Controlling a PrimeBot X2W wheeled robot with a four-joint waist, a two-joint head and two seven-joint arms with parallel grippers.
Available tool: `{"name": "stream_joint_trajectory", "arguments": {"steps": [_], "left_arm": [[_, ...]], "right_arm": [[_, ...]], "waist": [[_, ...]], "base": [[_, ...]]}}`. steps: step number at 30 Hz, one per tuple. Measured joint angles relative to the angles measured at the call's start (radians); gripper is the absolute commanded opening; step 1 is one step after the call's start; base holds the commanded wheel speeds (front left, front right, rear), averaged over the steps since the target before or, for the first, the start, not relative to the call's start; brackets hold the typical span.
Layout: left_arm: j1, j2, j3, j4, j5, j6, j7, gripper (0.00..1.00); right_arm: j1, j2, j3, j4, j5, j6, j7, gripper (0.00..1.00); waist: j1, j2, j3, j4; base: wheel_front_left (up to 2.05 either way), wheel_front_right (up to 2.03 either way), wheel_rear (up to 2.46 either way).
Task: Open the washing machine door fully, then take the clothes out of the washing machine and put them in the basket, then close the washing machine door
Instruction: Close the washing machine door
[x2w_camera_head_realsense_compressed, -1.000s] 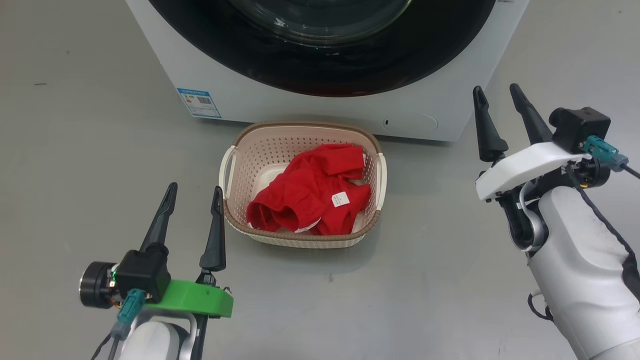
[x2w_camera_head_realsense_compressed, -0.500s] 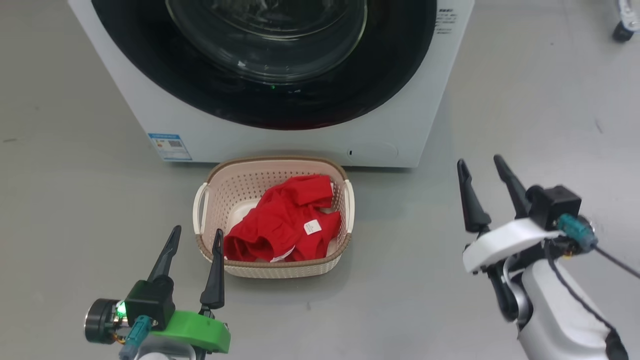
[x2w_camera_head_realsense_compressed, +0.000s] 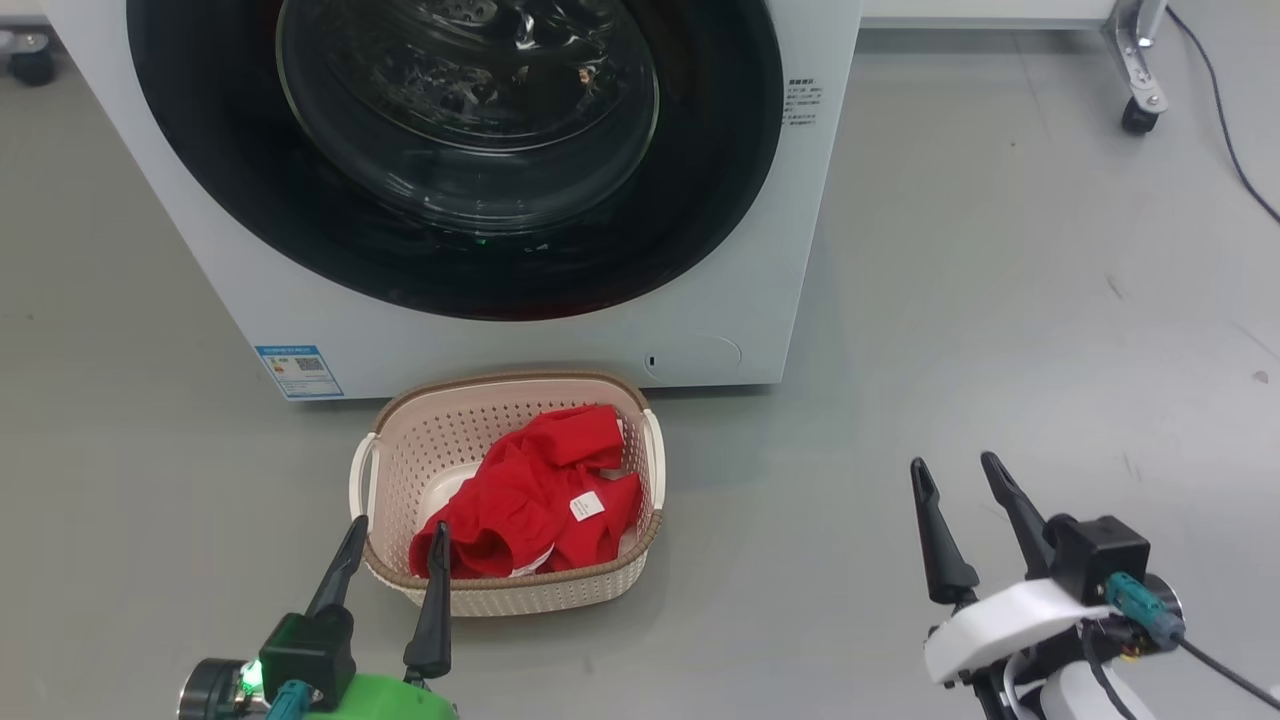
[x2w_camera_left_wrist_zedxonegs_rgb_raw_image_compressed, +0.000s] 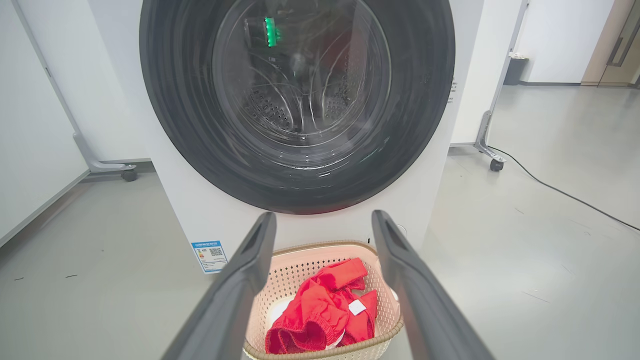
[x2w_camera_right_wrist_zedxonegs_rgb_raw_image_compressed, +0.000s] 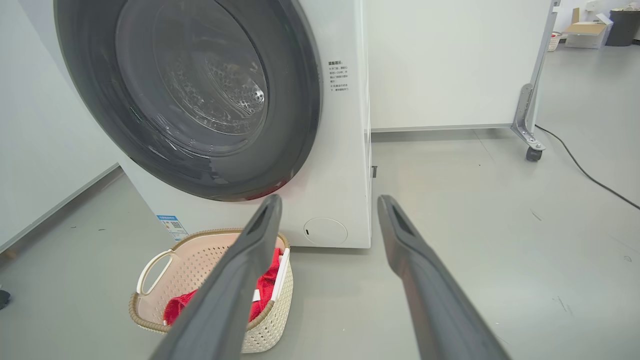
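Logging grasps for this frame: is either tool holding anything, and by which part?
Nothing is held. Left tool and right tool stand open, empty; the clothes lie in the basket.

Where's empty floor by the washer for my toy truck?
Biggest bare floor: right of the basket, between the washing machine and the right gripper. More bare floor left of the basket, below the blue sticker. Crowded: the strip between basket and machine, and the basket, holding the clothes, with the left gripper close by.
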Motion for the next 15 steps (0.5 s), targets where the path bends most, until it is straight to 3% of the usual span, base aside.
{"name": "stream_joint_trajectory", "arguments": {"steps": [6, 15], "left_arm": [[0.021, 0.000, -0.012, -0.001, -0.001, 0.000, 0.000, 1.00], [0.038, 0.001, -0.021, -0.003, -0.005, 0.000, 0.000, 1.00]], "right_arm": [[0.092, -0.001, -0.020, -0.055, -0.019, -0.027, 0.000, 1.00], [0.168, -0.001, -0.030, -0.102, -0.034, -0.037, 0.000, 1.00]], "waist": [[0.0000, 0.0000, -0.032, -0.014], [0.0000, 0.0000, -0.055, -0.029]], "base": [[0.00, 0.00, 0.00], [0.00, 0.00, 0.00]]}}
